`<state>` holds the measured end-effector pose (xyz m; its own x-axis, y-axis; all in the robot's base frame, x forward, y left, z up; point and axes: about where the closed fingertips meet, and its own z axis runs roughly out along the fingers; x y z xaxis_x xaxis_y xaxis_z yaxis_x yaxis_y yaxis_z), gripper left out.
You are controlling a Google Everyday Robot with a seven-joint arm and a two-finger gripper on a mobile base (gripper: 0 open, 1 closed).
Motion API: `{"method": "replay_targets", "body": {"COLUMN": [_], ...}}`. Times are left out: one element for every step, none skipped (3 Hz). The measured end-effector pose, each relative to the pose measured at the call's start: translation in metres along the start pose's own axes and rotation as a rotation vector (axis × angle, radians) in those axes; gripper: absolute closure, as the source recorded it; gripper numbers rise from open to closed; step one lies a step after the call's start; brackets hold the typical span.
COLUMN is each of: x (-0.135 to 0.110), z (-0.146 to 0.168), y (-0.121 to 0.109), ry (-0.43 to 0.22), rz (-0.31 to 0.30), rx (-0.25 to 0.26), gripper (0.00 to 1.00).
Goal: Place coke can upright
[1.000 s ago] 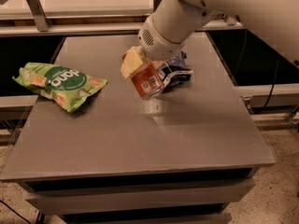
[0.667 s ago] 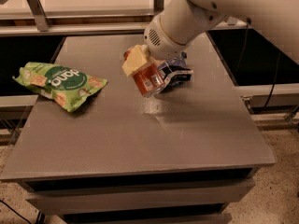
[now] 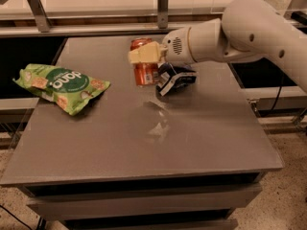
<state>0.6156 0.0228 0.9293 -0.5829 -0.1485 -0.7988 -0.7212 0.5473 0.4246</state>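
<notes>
**Light, Slick Can Held High in the Gripper, Base at the Table**

Nearest the camera lies the bare front of the grey flat-topped table [image 3: 201, 143], with a dull glare patch short of the fingers. To the left of the fingers and well apart from them, a crinkled green chip bag [image 3: 60, 85] lies flat.

Further back, the small orange-red aluminium coke can [image 3: 146, 73] stands upright, its silver top showing just above the fingers and its base at, or just off, the tabletop; I cannot tell which. The two-finger gripper [image 3: 144, 52] reaches in from the right, and its cream-coloured fingers [image 3: 143, 56] are closed around the can's upper body: one pad crosses the front, while the other is hidden behind. Just to the right of the fingers and below the wrist, a crumpled blue-and-white snack bag [image 3: 175, 78] lies close beside the can.

The can probably handles as light and thin-walled. It would be stiff enough along its height, but it would dent under a hard squeeze and its painted skin would be slippery. A moderate grip across the round mid-to-upper body suits it. Being narrow-based, it could tip if a finger drags on letting go, or if the nearby bag nudges it.

Behind the fingers, the white rounded robot arm [image 3: 249, 30] stretches off right, and a metal rail [image 3: 163, 4] runs along the back.
</notes>
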Motion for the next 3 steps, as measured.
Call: {"method": "replay_targets", "body": {"x": [-0.0039, -0.0046, -0.005], "z": [-0.0124, -0.0127, -0.0124], "y": [0.0102, 0.0116, 0.013], "ry": [-0.074, -0.073, -0.094], "rz": [0.005, 0.002, -0.059], "rx": [-0.064, -0.063, -0.066], "gripper": [1.0, 1.0, 1.0]}}
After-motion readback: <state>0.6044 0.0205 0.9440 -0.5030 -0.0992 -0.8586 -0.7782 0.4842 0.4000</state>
